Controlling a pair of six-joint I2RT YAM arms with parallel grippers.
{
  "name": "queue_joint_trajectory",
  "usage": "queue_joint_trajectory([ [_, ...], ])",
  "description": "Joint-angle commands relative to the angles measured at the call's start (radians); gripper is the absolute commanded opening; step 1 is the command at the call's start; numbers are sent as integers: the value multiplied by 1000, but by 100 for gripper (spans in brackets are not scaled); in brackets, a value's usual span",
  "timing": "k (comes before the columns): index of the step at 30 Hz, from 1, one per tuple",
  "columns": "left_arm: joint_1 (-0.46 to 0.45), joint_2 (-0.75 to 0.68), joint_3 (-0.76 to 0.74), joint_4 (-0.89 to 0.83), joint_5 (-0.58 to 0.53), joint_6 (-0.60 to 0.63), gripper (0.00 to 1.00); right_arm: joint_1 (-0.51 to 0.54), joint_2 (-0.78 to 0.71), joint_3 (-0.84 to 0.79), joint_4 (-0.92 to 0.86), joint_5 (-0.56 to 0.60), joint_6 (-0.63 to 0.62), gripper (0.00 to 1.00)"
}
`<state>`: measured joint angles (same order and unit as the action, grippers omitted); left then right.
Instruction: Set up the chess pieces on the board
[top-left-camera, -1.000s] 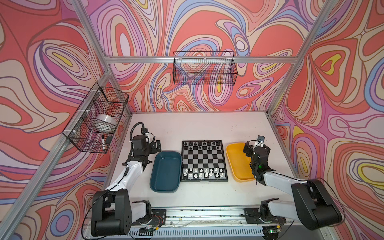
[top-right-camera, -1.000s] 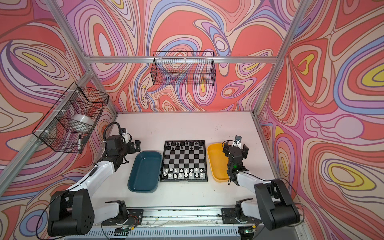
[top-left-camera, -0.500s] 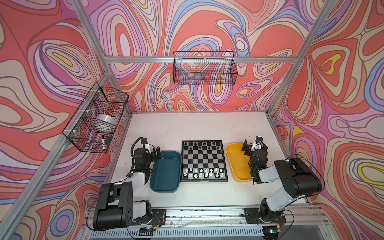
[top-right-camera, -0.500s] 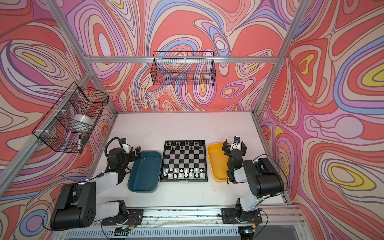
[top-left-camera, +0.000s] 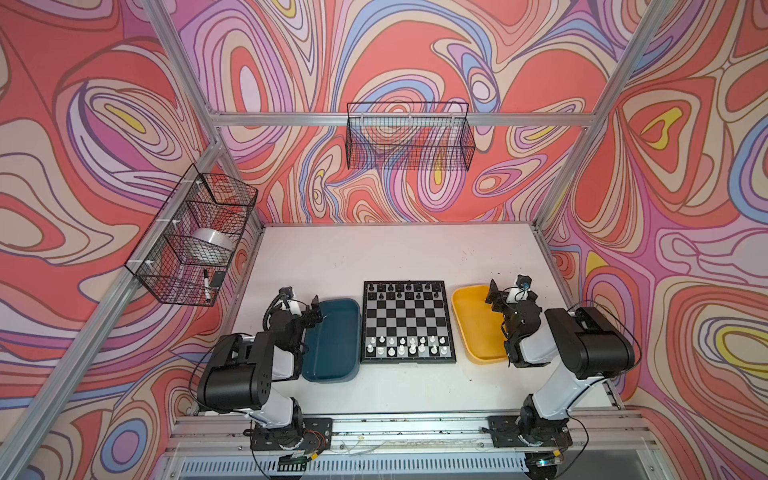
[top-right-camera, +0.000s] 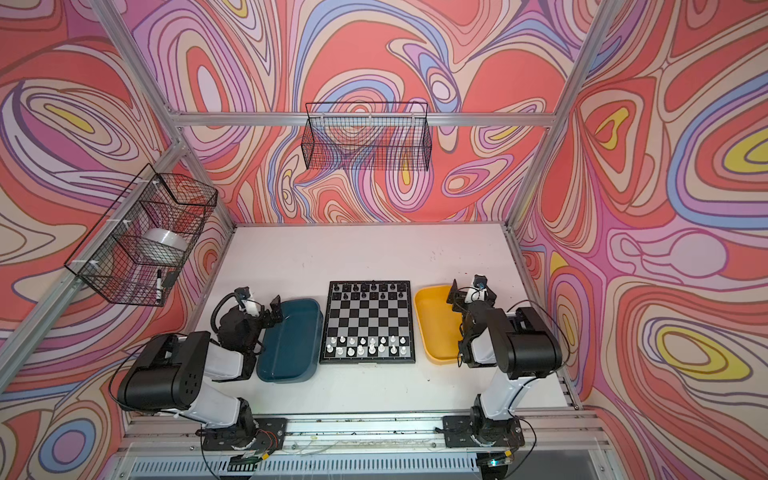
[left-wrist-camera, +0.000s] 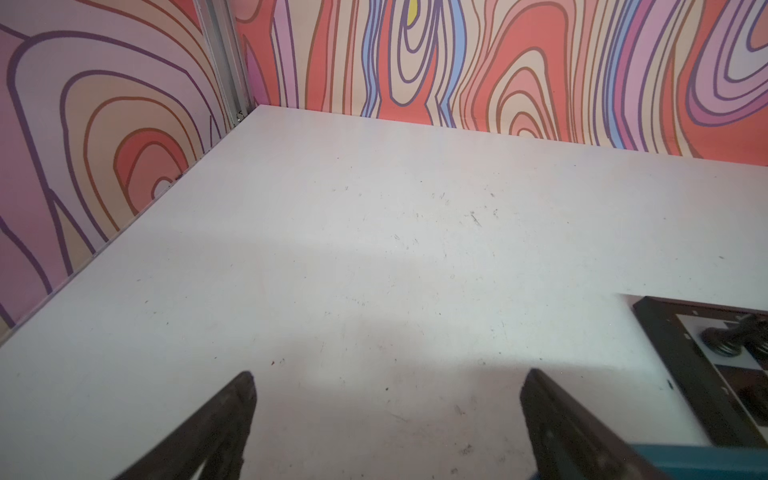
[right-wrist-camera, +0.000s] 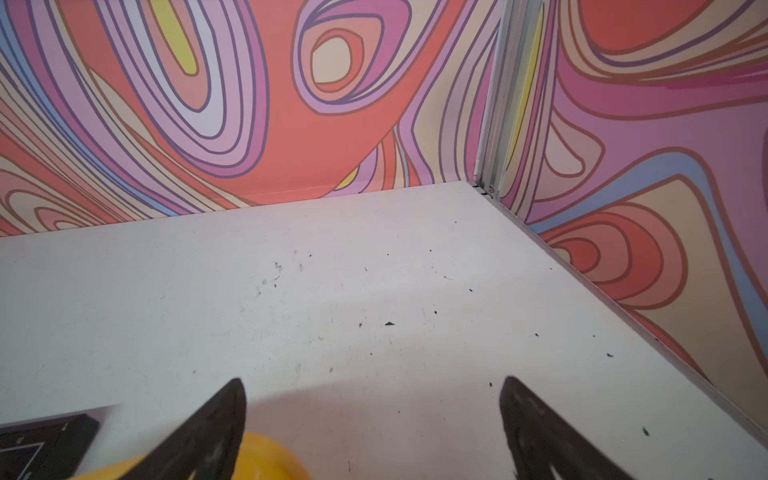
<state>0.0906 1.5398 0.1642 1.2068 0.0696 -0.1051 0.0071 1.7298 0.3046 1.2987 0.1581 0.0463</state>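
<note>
The board (top-left-camera: 450, 322) (top-right-camera: 412, 322) lies at the middle of the table in both top views. White chess pieces (top-left-camera: 402, 341) (top-right-camera: 363, 341) fill its two near rows and black chess pieces (top-left-camera: 400, 287) (top-right-camera: 365, 287) its two far rows. My left gripper (top-left-camera: 309, 309) (left-wrist-camera: 390, 376) hangs open and empty over the far left corner of the teal tray (top-left-camera: 332, 365). My right gripper (top-left-camera: 509, 297) (right-wrist-camera: 372, 381) is open and empty above the far right edge of the yellow tray (top-left-camera: 469, 328). A corner of the board (left-wrist-camera: 685, 353) (right-wrist-camera: 41, 440) shows in each wrist view.
The teal tray (top-right-camera: 286, 361) (left-wrist-camera: 706, 457) lies left of the board and the yellow tray (top-right-camera: 436, 328) (right-wrist-camera: 266, 453) right of it. Both trays look empty. Wire baskets (top-left-camera: 409, 141) (top-left-camera: 195, 237) hang on the back and left walls. Both arms are folded near the front rail.
Both arms have lowered their grippers. The left gripper has come nearer to the teal tray. Both grippers stay open.
</note>
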Motion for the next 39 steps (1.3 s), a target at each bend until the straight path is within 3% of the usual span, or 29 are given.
queue_joint_trajectory([
  [1, 2, 18, 2, 93, -23, -14, 100, -7, -24, 65, -165, -64, 0, 98],
  [7, 1, 12, 19, 56, -26, -19, 100, -7, -21, 154, -328, -35, 7, 98],
  [15, 1, -11, 109, -143, 36, 5, 100, -8, -21, 152, -323, -30, 4, 98],
  [39, -3, -7, 135, -183, 65, 20, 100, -7, -22, 154, -329, -30, 1, 98],
])
